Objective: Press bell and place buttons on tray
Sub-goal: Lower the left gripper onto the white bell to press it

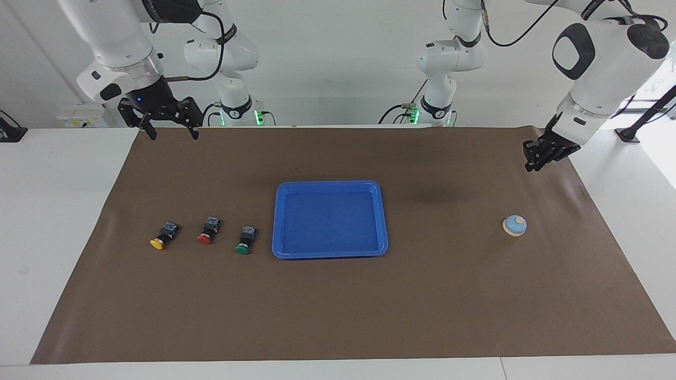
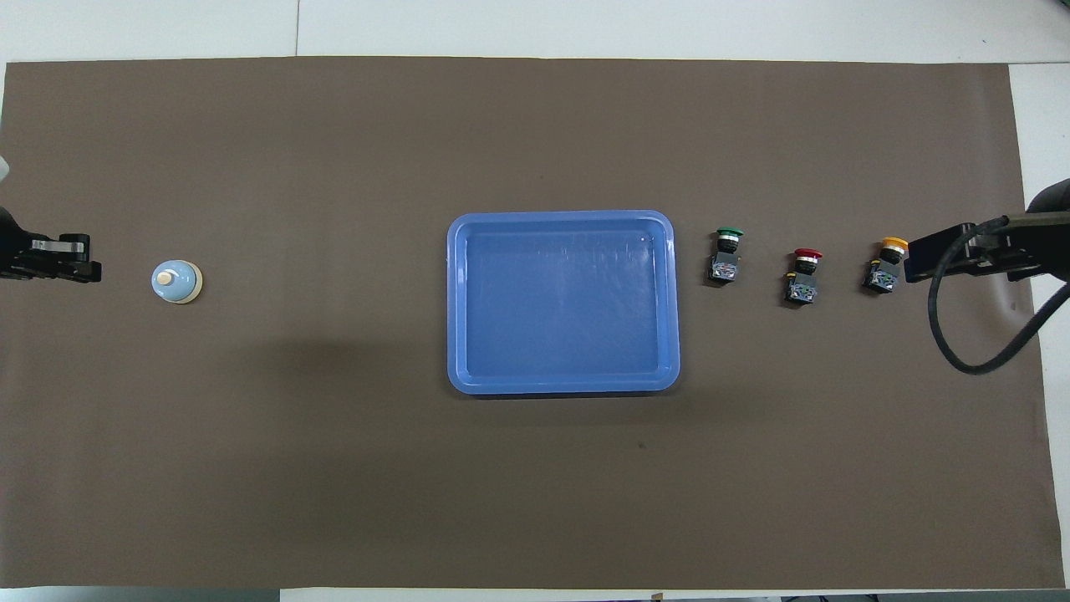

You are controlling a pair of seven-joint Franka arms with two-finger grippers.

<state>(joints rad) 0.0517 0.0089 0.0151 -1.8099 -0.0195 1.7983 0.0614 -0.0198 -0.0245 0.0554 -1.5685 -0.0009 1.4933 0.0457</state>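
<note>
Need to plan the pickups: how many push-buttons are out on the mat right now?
3, in a row beside the blue tray, toward the right arm's end: green button closest to the tray, then red button, then yellow button. None are in the tray.

White table (image 1: 63, 221), brown mat (image 1: 338, 306) on it, carrying tray (image 1: 277, 221), buttons (image 1: 206, 233), bell (image 1: 514, 225)
</note>
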